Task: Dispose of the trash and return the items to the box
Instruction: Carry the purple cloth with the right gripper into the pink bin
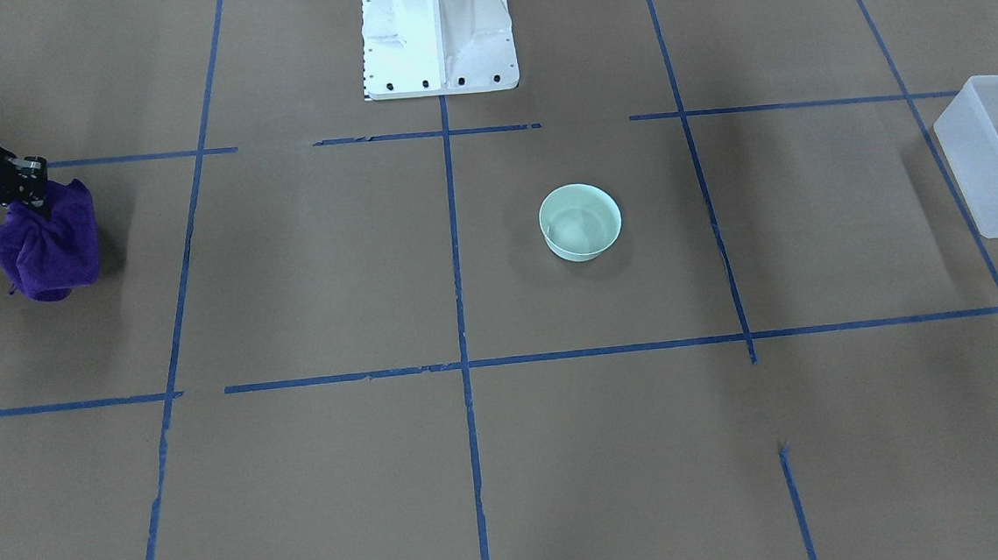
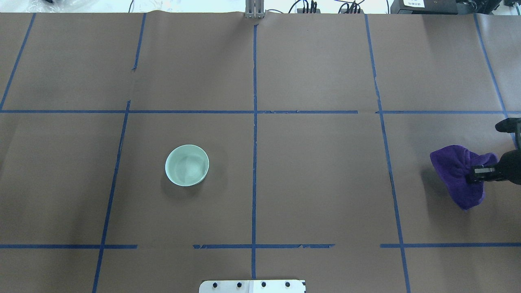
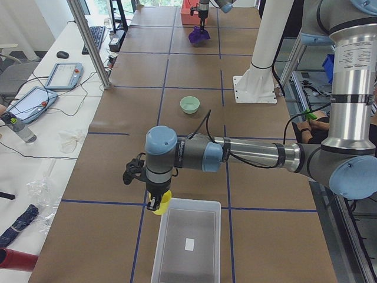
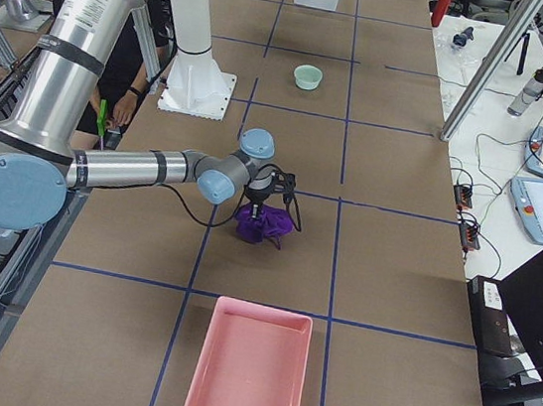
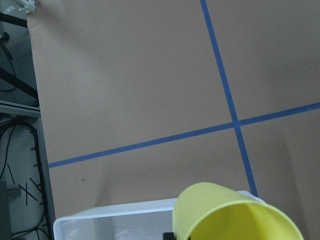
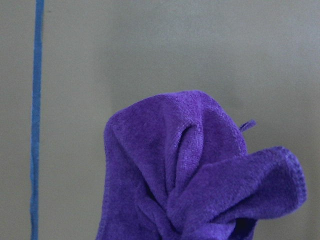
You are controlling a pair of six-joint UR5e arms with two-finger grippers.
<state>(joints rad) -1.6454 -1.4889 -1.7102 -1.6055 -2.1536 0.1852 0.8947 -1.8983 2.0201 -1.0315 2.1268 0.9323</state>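
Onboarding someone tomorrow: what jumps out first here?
A bunched purple cloth pinched in the right tool, near the right end of the table. At the other end, a yellow cup hangs at the left tool by the frosted box's corner; a mint bowl sits alone mid-table.

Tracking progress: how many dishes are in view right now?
2. Mint-green bowl upright on the table, robot's left of centre. Yellow cup at the left gripper, by the frosted tub's corner. None appear hidden.
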